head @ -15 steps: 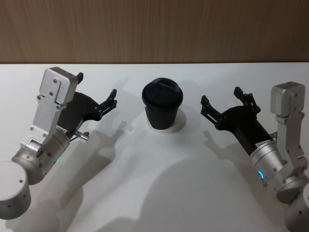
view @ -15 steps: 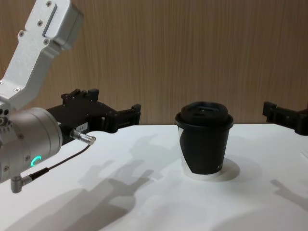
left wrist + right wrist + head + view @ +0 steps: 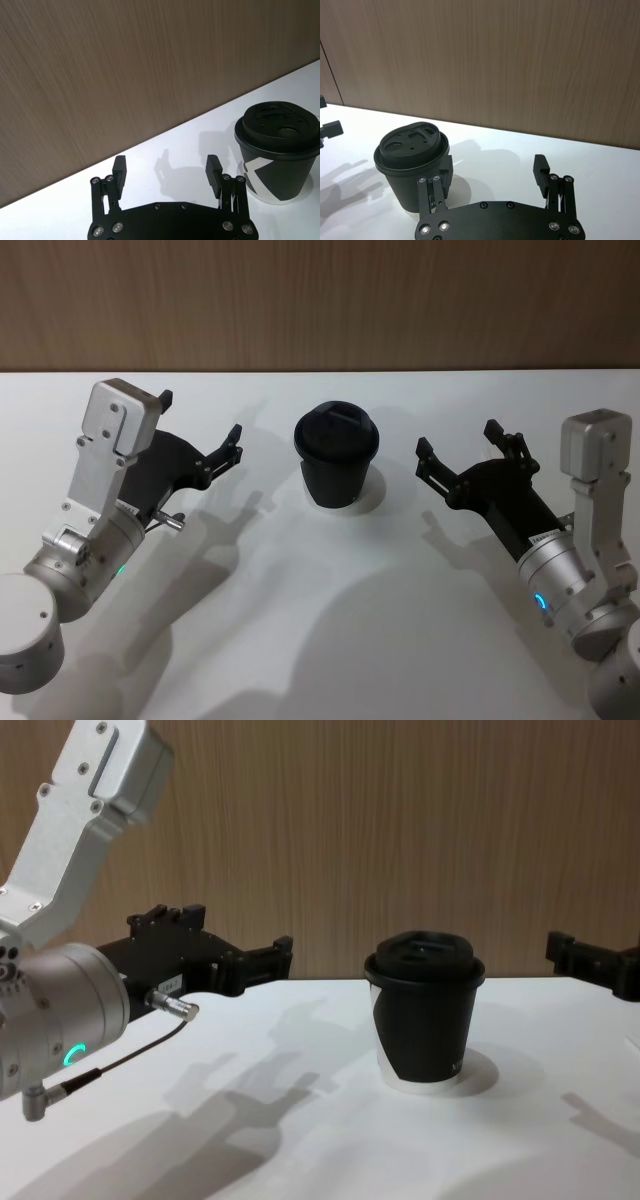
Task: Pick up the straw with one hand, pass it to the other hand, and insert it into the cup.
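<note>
The cup [image 3: 337,465] stands upright at the middle of the white table [image 3: 320,630]. It is black with a white patch and a black domed lid, also seen from the side as the cup [image 3: 425,1015]. My left gripper [image 3: 200,418] hovers to the cup's left, open, with nothing between its fingers. My right gripper [image 3: 458,438] hovers to the cup's right, also open and holding nothing. In the left wrist view the left gripper [image 3: 166,167] has the cup [image 3: 277,150] off to one side. In the right wrist view the right gripper [image 3: 493,165] has the cup [image 3: 412,165] just behind one finger. The straw is out of view.
A wood-panelled wall [image 3: 320,300] runs along the table's far edge. A thin dark cable with a metal plug [image 3: 175,1008] hangs by my left wrist. Bare white table lies in front of the cup and between the arms.
</note>
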